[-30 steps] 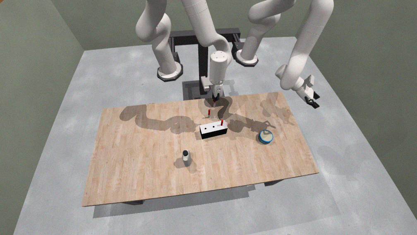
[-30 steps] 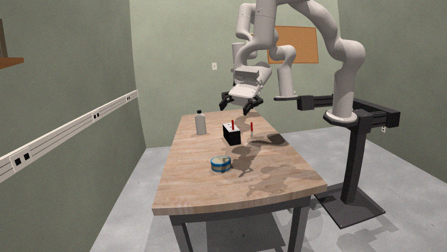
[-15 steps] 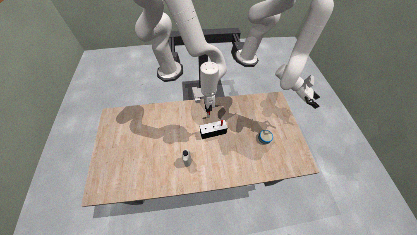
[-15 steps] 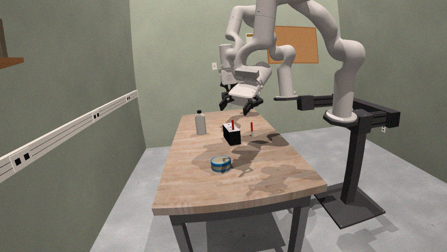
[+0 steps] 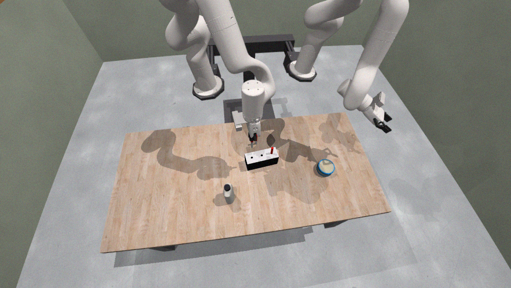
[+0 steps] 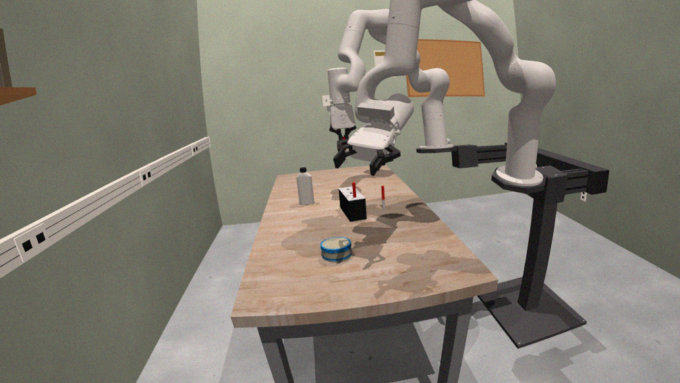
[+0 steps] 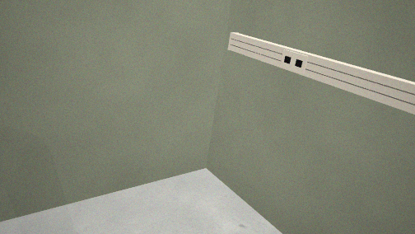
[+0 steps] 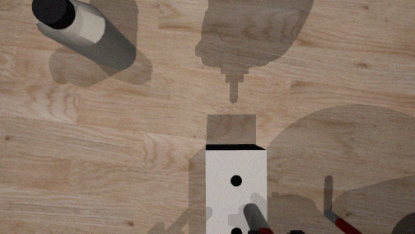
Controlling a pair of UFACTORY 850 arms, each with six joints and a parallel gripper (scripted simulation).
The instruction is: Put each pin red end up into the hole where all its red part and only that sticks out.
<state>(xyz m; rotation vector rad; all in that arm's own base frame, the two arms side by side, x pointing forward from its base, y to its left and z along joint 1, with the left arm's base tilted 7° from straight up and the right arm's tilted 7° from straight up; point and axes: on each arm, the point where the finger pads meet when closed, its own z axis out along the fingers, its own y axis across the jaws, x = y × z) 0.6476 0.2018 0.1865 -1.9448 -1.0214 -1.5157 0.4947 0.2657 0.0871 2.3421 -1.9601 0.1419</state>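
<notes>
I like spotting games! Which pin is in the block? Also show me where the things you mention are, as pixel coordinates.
The pin (image 5: 271,150) (image 6: 353,189) in the block's (image 5: 261,163) (image 6: 351,209) (image 8: 220,169) hole nearest the blue-rimmed tin (image 5: 325,168) (image 6: 336,249). Another pin (image 6: 382,195) (image 8: 347,226) stands beside it; the third pin (image 5: 251,144) (image 6: 343,137) (image 8: 254,216) is in the right hand (image 5: 253,138) (image 6: 343,146) (image 8: 275,232).

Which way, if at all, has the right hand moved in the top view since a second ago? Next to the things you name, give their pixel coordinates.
Yes: the right hand (image 5: 253,138) (image 6: 343,145) (image 8: 272,232) moved picture-left and down, closer to the block (image 5: 261,163) (image 6: 351,208) (image 8: 221,198), which hasn't shifted.
</notes>
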